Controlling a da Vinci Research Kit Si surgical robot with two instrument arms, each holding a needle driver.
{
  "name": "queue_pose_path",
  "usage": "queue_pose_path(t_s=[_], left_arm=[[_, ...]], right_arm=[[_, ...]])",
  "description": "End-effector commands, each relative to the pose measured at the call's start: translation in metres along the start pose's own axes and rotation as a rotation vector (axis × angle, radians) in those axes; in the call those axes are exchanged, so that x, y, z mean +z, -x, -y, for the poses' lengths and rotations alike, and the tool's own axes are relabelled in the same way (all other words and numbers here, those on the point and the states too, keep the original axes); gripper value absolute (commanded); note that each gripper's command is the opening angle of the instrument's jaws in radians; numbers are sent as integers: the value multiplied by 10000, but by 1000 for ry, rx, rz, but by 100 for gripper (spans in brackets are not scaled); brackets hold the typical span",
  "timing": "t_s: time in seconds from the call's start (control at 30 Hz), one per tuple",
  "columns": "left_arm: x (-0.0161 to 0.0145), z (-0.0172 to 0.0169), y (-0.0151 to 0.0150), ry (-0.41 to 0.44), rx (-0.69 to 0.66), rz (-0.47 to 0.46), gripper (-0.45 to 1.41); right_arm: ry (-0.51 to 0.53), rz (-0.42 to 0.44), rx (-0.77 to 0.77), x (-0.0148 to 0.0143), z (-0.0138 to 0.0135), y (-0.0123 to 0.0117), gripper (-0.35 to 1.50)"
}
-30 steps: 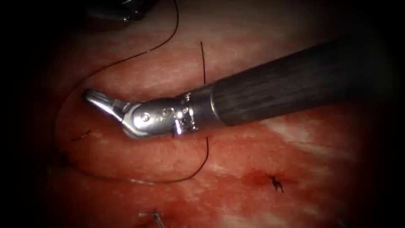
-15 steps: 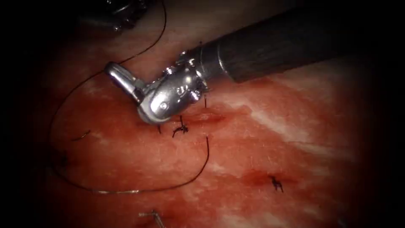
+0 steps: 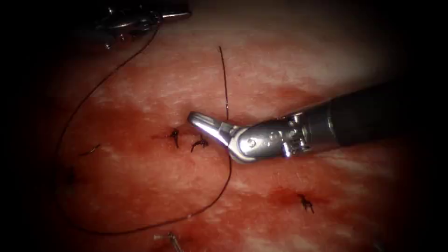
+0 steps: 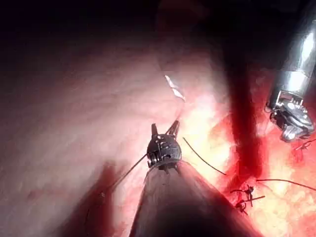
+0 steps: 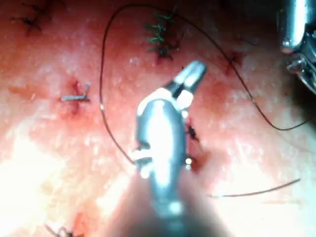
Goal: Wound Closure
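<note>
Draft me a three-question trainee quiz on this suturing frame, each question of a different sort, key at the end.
1. True or false: the right tool grips the needle.
2. Multiple choice: the long thread looping over the tissue leads up to: A) the left tool; B) the right tool's tip; C) the tied stitch lower right in the endoscope view.
3. Fill in: the right tool's jaws are ____ (open/shut).

Key: 1 false, it holds nothing; 2 A; 3 shut.
</note>
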Motion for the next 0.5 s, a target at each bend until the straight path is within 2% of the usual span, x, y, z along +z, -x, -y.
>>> queue_pose_path(t_s=[0.03,0.1,0.2,0.27,0.3,0.33,0.37,0.4,0.43,0.5], left_arm=[[5,-5,10,-6,9,55,86],[-5,-17,23,-19,29,139,96],[-13,-22,29,-16,39,183,97],[-38,-31,40,-16,62,278,97],[-38,-31,40,-16,62,278,97],[-56,-33,45,-19,74,314,94],[-56,-33,45,-19,74,314,94],[-81,-36,51,-4,90,367,87],[-81,-36,51,-4,90,367,87],[-104,-40,51,6,96,393,81]], right_arm=[[21,16,-3,-8,0,10,19],[32,26,-8,-12,0,9,19],[29,31,-10,-12,2,8,21],[20,38,-13,-11,7,6,21],[20,38,-13,-11,7,6,21],[19,41,-14,-11,9,6,21],[19,41,-14,-11,9,6,21],[17,46,-22,-11,10,6,21],[17,46,-22,-11,10,6,21],[14,51,-30,-11,11,8,21]])
